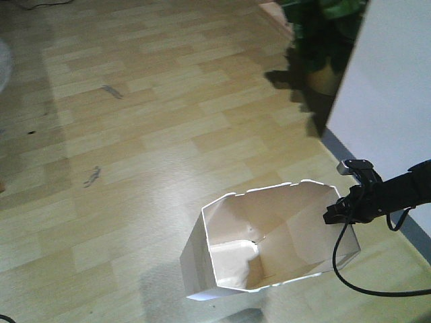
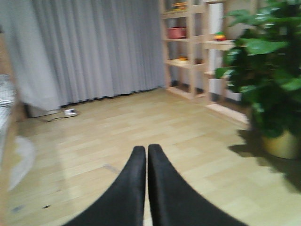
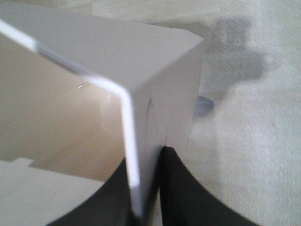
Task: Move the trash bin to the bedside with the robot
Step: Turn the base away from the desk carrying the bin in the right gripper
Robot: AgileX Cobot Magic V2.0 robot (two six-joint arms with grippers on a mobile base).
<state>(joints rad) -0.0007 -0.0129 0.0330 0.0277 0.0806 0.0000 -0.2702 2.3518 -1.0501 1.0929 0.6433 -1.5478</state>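
Observation:
The white trash bin (image 1: 269,239) hangs tilted above the wooden floor at the lower right of the front view, its cream inside showing. My right gripper (image 1: 335,214) is shut on the bin's right rim, one finger inside and one outside; the right wrist view shows the rim wall (image 3: 160,94) pinched between my black fingers (image 3: 188,188). Black cables trail from the right arm. My left gripper (image 2: 146,153) is shut and empty, held above bare floor. The bed shows only as a blurred strip of checked bedding (image 2: 3,101) at the left edge of the left wrist view.
A potted plant (image 1: 323,40) stands at the back right beside a white wall (image 1: 390,94); it also shows in the left wrist view (image 2: 268,80). Wooden shelves (image 2: 193,47) and grey curtains (image 2: 94,47) lie ahead. A small device with a cable (image 2: 69,112) lies by the curtain.

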